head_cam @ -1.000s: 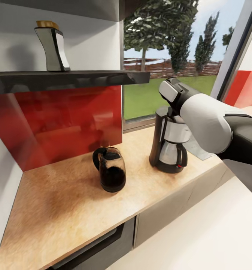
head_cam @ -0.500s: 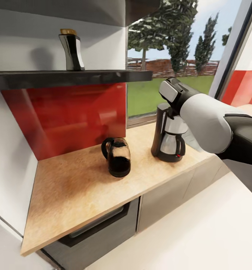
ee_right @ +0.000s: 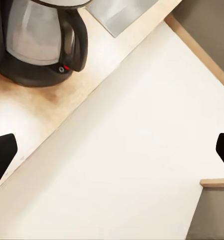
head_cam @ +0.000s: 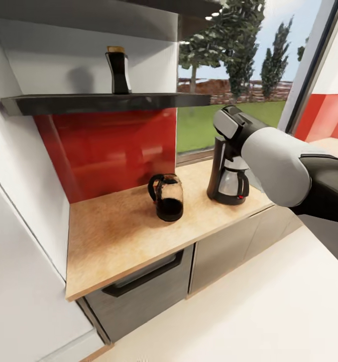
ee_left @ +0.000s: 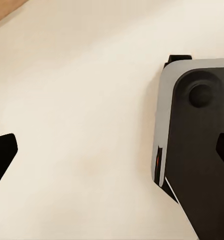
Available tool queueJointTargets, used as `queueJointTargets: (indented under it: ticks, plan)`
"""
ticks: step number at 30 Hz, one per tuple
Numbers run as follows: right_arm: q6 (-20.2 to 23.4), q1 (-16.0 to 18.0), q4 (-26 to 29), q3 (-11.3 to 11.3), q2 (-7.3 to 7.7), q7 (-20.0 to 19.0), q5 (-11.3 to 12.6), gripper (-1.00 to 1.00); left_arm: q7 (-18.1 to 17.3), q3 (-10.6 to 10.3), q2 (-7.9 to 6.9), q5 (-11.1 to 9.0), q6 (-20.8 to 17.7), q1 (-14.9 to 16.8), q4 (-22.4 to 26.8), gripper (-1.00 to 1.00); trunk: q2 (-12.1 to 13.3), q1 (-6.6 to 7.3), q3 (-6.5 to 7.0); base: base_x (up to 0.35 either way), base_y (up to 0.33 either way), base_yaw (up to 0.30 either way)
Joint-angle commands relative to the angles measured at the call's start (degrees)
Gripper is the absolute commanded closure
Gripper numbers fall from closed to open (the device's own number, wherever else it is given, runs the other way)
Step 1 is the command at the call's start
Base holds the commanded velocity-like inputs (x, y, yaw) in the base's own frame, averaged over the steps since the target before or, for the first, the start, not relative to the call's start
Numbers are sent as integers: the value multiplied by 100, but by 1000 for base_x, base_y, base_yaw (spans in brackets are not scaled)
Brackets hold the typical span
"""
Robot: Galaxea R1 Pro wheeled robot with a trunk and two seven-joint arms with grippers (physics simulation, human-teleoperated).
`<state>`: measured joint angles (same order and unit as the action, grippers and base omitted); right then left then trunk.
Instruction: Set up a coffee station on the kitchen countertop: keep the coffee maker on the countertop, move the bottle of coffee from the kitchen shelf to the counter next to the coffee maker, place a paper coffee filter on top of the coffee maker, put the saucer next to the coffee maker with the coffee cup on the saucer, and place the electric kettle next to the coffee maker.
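Observation:
The bottle of coffee (head_cam: 117, 69), dark with a tan cap, stands on the black kitchen shelf (head_cam: 108, 102). Below, on the light-wood countertop (head_cam: 113, 231), the dark glass electric kettle (head_cam: 167, 197) sits left of the black coffee maker (head_cam: 229, 173). My right arm (head_cam: 274, 158) crosses in front of the coffee maker's top. The right wrist view looks down on the coffee maker's carafe (ee_right: 42, 35), with my right gripper (ee_right: 112, 155) open and empty over the floor beside the counter edge. My left gripper (ee_left: 112, 155) is open over pale floor.
A red backsplash (head_cam: 113, 146) runs under the shelf, and a window is behind the coffee maker. A dark oven front (head_cam: 138, 286) sits under the counter. A white wall panel (head_cam: 23, 241) stands at the left. A steel sink (ee_right: 119, 15) lies beside the coffee maker. The robot's own base (ee_left: 196, 150) shows in the left wrist view.
The whole head view has pulled back and shifted, so counter, shelf and bottle look smaller and farther right. Kettle, coffee maker and bottle keep their places.

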<state>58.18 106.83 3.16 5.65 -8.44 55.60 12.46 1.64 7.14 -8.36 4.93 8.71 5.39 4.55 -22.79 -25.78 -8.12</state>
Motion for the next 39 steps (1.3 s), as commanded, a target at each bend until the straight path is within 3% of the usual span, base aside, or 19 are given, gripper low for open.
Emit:
queueJointTargets:
  ticks: [1, 7, 15, 21, 24, 27, 30, 31, 37, 39]
  plan:
    - [11, -47, 8, 41, 5, 57, 15, -100, 11, 42, -2, 52, 24, 5, -7, -100, -13, 0, -13, -280, 95, 0]
    - [5, -400, 9, 34, 217, 48, 15, -100, 11, 46, -14, 52, 25, 5, -7, -100, -13, 0, -13, -126, 32, 0]
    - [-13, -1053, 34, 32, 776, -80, 34, -100, 11, 45, -16, 52, 34, 5, -8, -100, -13, 0, -13, -14, 3, 0]
    - [-219, -1557, 36, 13, 1320, -1213, -18, -100, 11, 43, -10, 52, 38, 5, -8, -100, -13, 0, -13, -1, 0, 0]
    - [-439, -1837, 31, 6, 1476, -1702, -116, -100, 11, 42, -7, 52, 43, 5, -7, -100, -13, 0, -13, 0, 0, 0]
    - [-913, -2311, 28, -1, 1598, -1994, -321, -100, 11, 46, -2, 48, 49, 5, -7, -100, -13, 0, -13, 0, 0, 0]
    - [-1664, -2842, 19, -8, 1653, -2121, -512, -100, 11, 51, -3, 45, 51, 5, -7, -100, -13, 0, -13, 0, 0, 0]
    - [-2359, -3353, 8, -10, 1668, -2278, -617, -100, 11, 55, -16, 44, 55, 5, -7, -100, -13, 0, -13, 0, 0, 0]
    - [-3547, -4534, -5, -12, 1650, -2964, -678, -100, 11, 53, -24, 37, 74, 5, -7, -100, -13, 0, -13, 0, 0, 0]
    - [-3770, -4775, -6, -12, 1637, -3124, -680, -100, 11, 52, -21, 39, 76, 5, -7, -100, -13, 0, -13, 0, 0, 0]
